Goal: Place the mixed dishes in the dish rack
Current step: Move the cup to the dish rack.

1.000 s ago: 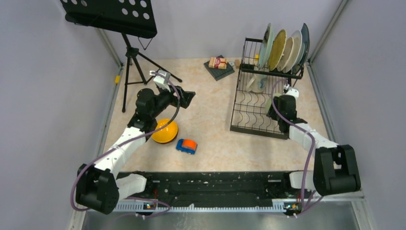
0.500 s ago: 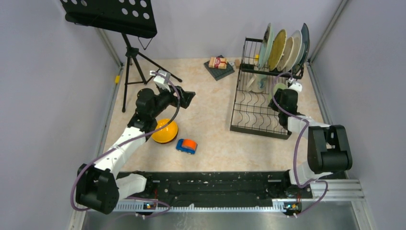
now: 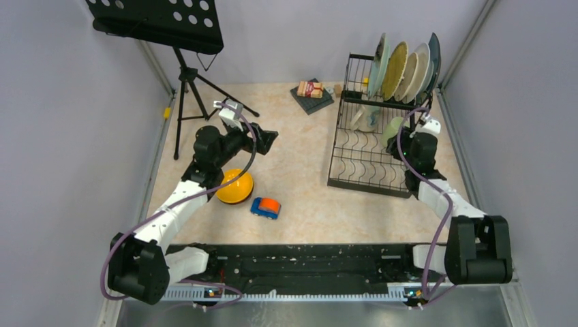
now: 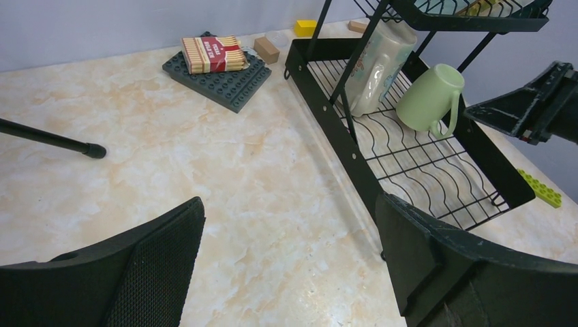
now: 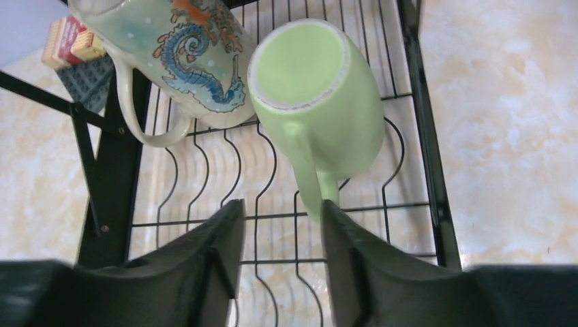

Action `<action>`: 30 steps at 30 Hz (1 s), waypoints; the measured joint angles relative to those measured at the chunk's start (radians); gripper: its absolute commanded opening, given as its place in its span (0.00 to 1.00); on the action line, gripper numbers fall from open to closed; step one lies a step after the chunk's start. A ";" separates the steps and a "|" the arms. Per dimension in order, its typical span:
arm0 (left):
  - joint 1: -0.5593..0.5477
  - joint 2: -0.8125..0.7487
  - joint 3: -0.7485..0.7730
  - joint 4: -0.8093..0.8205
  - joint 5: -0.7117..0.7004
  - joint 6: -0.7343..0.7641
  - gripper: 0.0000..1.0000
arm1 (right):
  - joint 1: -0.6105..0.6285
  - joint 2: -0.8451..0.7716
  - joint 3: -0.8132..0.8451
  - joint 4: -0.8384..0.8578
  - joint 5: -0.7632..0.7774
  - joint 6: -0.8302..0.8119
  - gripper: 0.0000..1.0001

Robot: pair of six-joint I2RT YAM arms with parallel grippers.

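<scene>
We're looking down on the marbled beige tabletop (image 3: 307, 157), with the large black wire dish rack (image 3: 361, 160) at its far right. Up in the raised tier several plates stand on edge in a row, among them the mint-green round plate (image 3: 380, 61), the yellowish round plate (image 3: 394, 68), the cream round plate (image 3: 417, 68) and the dark teal square plate (image 3: 433, 58).

The left gripper (image 4: 290, 204) hangs over bare table, jaws spread wide with nothing between them. Beneath that arm the orange-yellow dark-rimmed bowl (image 3: 235, 187) sits on the table, outside the rack, just beside the small blue-and-orange toy car (image 3: 265, 207).

Over on the right, the right gripper (image 5: 281, 208) hovers above the rack's slotted base with its fingers parted. Nothing is clamped there, and the handle ends just off the fingertips. The pale green mug (image 5: 320, 102) lies tilted on the wire base, handle pointing back at us. The beige mug with a blue dragon print (image 5: 177, 48) leans just beside it.
</scene>
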 measured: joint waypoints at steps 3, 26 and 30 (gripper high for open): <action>0.000 0.000 0.000 0.000 0.000 0.001 0.99 | -0.001 -0.066 -0.019 -0.050 0.041 0.018 0.29; 0.000 -0.025 -0.035 -0.002 0.006 0.026 0.99 | -0.099 0.296 0.073 0.055 -0.050 0.179 0.31; 0.000 -0.026 -0.036 -0.010 -0.008 0.026 0.99 | -0.100 0.343 0.105 0.118 -0.067 0.189 0.32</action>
